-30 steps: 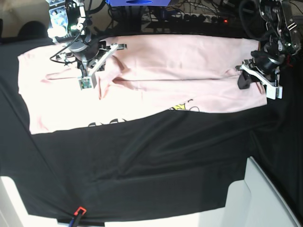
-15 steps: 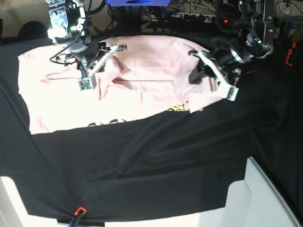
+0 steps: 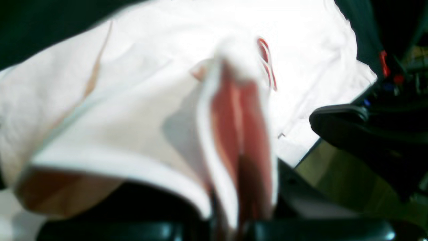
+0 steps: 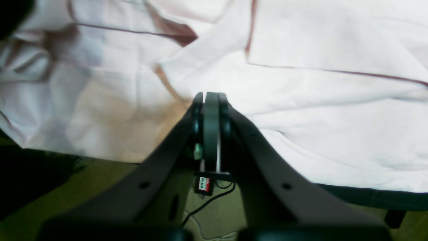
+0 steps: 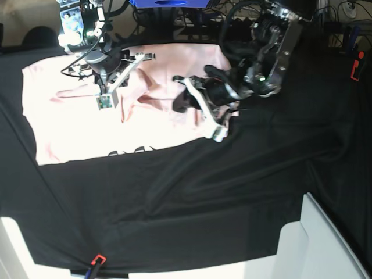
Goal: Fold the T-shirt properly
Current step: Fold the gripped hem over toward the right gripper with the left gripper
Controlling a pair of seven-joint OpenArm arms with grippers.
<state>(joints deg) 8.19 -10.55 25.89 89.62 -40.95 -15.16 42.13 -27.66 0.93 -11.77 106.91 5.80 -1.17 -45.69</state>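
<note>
The pale pink T-shirt lies on the black cloth, with black print along its near edge. My left gripper is shut on a bunched edge of the shirt. It holds that edge over the shirt's middle, so the right part is doubled over to the left. In the left wrist view the pinched fold rises from the gripper, with the rest of the shirt behind. My right gripper is shut near the shirt's far left. In the right wrist view its tips are in the air above creased shirt cloth.
The black cloth covers the table and lies bare to the right of the fold. White surfaces sit at the near corners. A small red-and-black object lies at the near edge. Cables and a blue box are at the back.
My left gripper has swept from the shirt's right edge leftward to its middle, carrying that edge and folding the right part over. The right arm has not moved.
</note>
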